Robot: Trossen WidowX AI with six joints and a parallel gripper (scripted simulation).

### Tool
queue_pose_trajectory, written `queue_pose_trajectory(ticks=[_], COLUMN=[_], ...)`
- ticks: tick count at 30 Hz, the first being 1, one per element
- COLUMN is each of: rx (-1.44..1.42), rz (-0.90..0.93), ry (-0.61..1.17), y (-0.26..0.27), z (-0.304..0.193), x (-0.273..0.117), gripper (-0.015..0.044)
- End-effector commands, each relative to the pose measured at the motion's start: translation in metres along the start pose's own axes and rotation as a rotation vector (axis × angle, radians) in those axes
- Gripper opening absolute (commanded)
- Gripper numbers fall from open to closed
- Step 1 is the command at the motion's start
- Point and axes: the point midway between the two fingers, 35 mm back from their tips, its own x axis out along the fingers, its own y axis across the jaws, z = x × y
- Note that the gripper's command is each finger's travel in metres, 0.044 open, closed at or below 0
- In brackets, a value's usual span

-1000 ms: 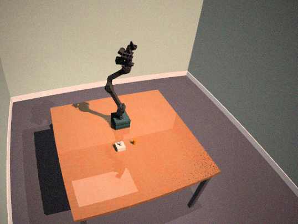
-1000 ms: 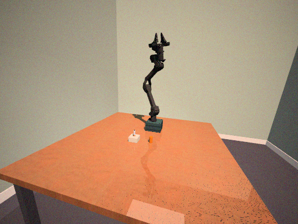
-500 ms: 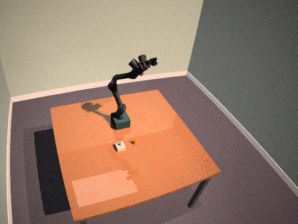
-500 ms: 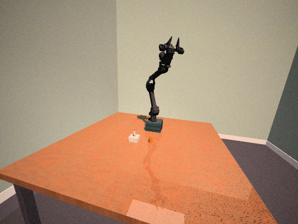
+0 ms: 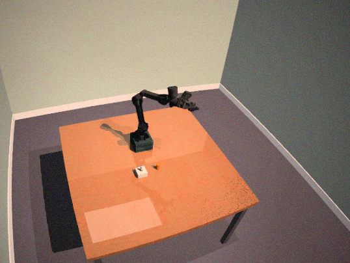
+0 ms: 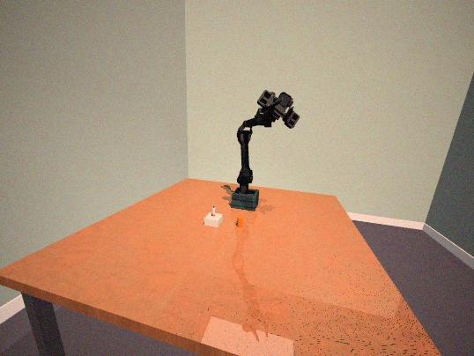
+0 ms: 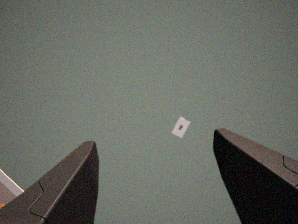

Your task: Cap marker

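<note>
The white holder block (image 5: 142, 175) (image 6: 213, 221) sits on the table in front of the arm's base. The marker (image 5: 141, 168) (image 6: 213, 211) stands upright in it, a small pale shape with a dark tip. The orange cap (image 5: 158, 166) (image 6: 240, 221) stands on the table beside the block, to its right in the top and exterior views, not touching it. My gripper (image 5: 194, 107) (image 6: 279, 108) (image 7: 156, 144) is open and empty, high up and far from both, toward the table's far right side in the top view. The wrist view shows neither block, marker nor cap clearly.
The arm's dark base (image 5: 142, 143) (image 6: 245, 200) stands behind the block and cap. A pale rectangle (image 5: 123, 219) (image 6: 251, 337) lies on the table's near part. The wrist view faces a grey-green wall with a small white plate (image 7: 185, 122).
</note>
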Motion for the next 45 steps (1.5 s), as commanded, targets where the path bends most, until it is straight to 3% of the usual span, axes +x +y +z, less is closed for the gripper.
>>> queue_pose_trajectory(ticks=[1, 11, 16, 22, 28, 38, 45], rx=[-0.120, -0.307, -0.348, -0.327, -0.242, -0.238, -0.238], rz=[0.100, 0.408, 0.608, 0.906, 1.191, 1.200, 1.201], ry=[0.206, 0.665, 0.887, 1.142, 1.330, 1.336, 1.336], y=[0.023, 0.065, 0.082, 0.105, 0.117, 0.115, 0.134], z=[-0.073, -0.233, -0.303, -0.366, -0.396, -0.398, -0.427], x=[0.012, -0.020, -0.064, -0.143, -0.218, -0.220, -0.227], gripper=[0.0242, 0.0242, 0.0242, 0.0242, 0.0242, 0.0242, 0.0242])
